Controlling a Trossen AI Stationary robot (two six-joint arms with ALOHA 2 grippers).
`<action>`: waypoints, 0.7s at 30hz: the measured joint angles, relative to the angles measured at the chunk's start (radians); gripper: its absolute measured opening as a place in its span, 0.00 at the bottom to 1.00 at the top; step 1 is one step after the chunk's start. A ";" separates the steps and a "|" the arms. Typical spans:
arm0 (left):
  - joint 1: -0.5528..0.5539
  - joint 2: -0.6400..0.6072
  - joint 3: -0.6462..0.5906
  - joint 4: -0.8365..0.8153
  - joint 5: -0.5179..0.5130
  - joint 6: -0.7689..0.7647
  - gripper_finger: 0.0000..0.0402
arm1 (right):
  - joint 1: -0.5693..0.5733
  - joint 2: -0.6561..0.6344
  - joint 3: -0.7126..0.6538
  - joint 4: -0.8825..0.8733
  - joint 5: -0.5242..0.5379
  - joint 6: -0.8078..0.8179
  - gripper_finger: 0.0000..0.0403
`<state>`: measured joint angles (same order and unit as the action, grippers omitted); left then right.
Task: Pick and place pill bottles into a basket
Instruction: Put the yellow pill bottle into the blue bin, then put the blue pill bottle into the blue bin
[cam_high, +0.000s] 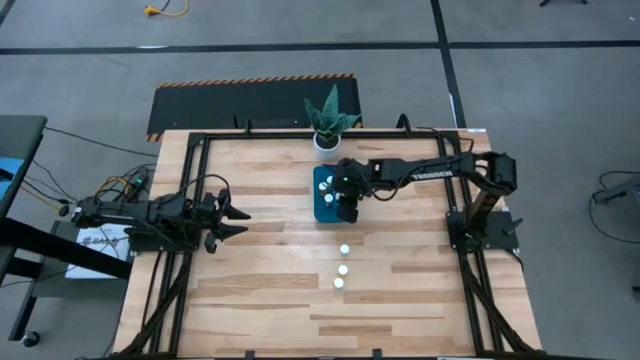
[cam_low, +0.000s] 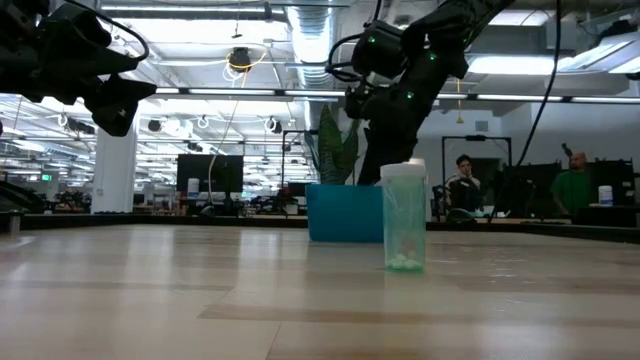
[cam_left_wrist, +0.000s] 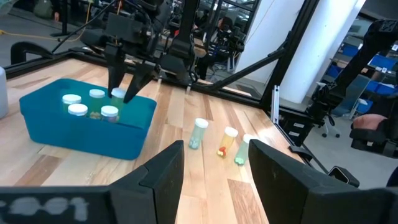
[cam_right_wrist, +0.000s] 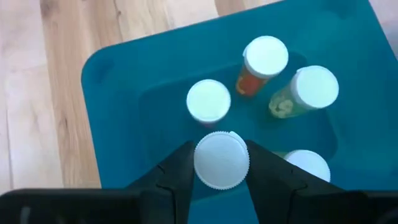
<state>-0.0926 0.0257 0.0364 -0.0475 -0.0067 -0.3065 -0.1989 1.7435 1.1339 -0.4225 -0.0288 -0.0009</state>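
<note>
A: How will these pill bottles (cam_left_wrist: 199, 133) handle?

B: Light, I'd judge, stiff plastic and likely slick; best pinched across the ribbed white cap. The right pincer (cam_right_wrist: 221, 163) is pinching one bottle (cam_right_wrist: 221, 160) that way, over the basket (cam_right_wrist: 124, 81).

A: And their look?

B: Small clear cylinders, white caps, coloured pills inside. Four stand in the teal basket near the surface's far edge; three wait mid-surface towards the near edge. The left pincer (cam_high: 238, 221) hangs spread by the left edge.
</note>
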 joint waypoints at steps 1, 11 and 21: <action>0.000 0.000 0.000 0.000 0.000 0.000 0.42 | 0.000 0.000 0.000 0.000 0.000 0.000 0.31; 0.000 0.000 0.000 0.000 0.000 0.000 0.42 | 0.002 0.000 0.000 -0.001 -0.018 0.008 0.37; 0.000 0.000 0.000 0.000 0.000 0.000 0.42 | 0.002 0.000 0.000 -0.001 -0.025 0.004 0.46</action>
<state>-0.0925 0.0257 0.0364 -0.0475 -0.0067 -0.3069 -0.1967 1.7432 1.1343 -0.4236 -0.0540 0.0029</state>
